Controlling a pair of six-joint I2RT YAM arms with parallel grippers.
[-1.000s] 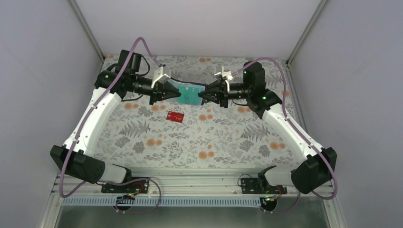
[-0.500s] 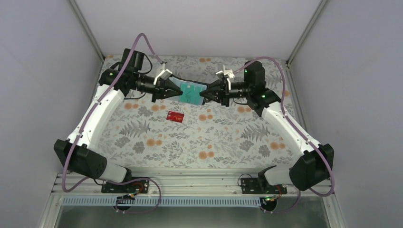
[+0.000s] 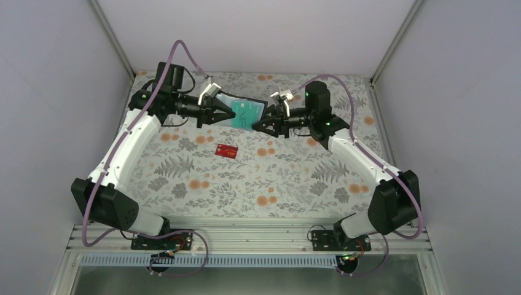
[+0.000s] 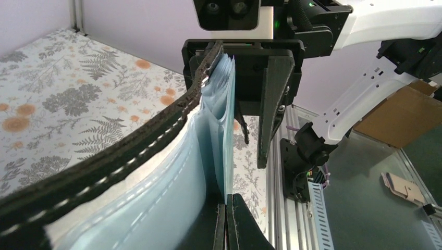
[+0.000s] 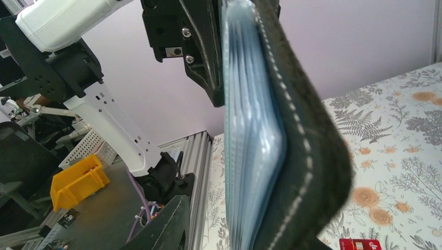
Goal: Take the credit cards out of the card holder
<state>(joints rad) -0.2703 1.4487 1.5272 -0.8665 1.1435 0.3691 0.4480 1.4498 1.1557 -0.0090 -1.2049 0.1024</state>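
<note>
The card holder (image 3: 244, 113) is held in the air over the back of the table between both grippers, opened, with a teal-green card face showing. My left gripper (image 3: 220, 114) is shut on a thin pale-blue inner leaf of it (image 4: 225, 219); the black stitched cover (image 4: 130, 151) bows off to the left. My right gripper (image 3: 261, 125) is open around the holder's other end. One of its fingers (image 5: 167, 224) stands apart from the blue leaves (image 5: 250, 146), and the other is against their edge. A red credit card (image 3: 226, 150) lies on the table.
The floral tablecloth (image 3: 276, 178) covers the table, with grey walls on three sides. The aluminium rail (image 3: 246, 236) with the arm bases runs along the near edge. The red card also shows at the bottom right of the right wrist view (image 5: 359, 244).
The holder has shifted slightly towards the back. The left gripper moved back with it. The right wrist swung to the left, and its jaws now stand apart around the holder.
</note>
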